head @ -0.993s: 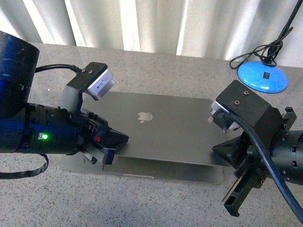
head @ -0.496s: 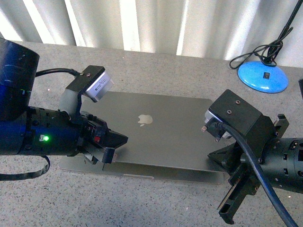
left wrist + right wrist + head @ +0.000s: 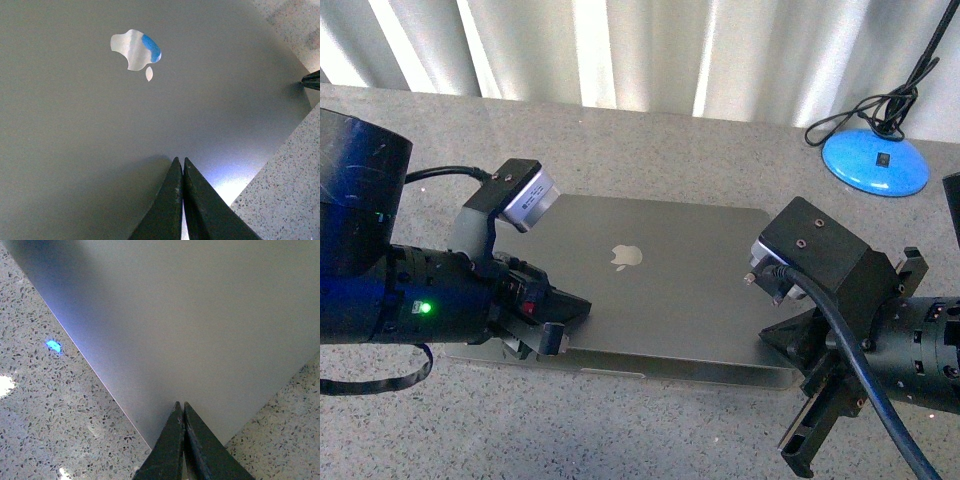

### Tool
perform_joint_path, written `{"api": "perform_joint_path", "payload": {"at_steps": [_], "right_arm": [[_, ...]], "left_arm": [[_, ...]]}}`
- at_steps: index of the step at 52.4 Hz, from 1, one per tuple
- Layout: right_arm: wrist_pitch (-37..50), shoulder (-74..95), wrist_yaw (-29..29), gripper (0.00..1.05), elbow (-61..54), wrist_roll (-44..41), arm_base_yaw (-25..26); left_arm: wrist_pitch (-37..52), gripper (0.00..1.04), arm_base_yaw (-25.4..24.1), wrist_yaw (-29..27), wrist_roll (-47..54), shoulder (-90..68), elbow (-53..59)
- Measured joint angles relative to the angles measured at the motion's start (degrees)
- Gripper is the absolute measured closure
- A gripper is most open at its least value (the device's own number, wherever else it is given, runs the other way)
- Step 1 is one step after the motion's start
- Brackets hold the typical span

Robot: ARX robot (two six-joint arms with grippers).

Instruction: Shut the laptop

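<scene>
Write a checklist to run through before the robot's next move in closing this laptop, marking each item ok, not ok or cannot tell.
1. Lid of the laptop fully down: not ok, a thin gap shows along its front edge.
2. Left end effector shut, tips at the lid: ok.
3. Right end effector shut, tips at the lid's corner: ok.
4. Tips actually pressing on the lid: cannot tell.
5. Lamp base and its cable apart from the laptop: ok.
6. Nothing trapped under the lid: cannot tell, hidden.
</scene>
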State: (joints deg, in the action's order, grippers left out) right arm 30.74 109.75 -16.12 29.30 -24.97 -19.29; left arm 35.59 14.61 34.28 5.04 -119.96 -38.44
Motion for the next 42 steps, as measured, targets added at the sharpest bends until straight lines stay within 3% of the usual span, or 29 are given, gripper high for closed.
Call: {"api": "perform_joint_path", "payload": {"at_steps": [42], "right_arm": [[1.2,4.1,0.8,1.04,1.3,0.8,-0.9]], "left_arm": [[4.5,1.01,-1.4,0.7,-1.8,-3.5,1.4]]}}
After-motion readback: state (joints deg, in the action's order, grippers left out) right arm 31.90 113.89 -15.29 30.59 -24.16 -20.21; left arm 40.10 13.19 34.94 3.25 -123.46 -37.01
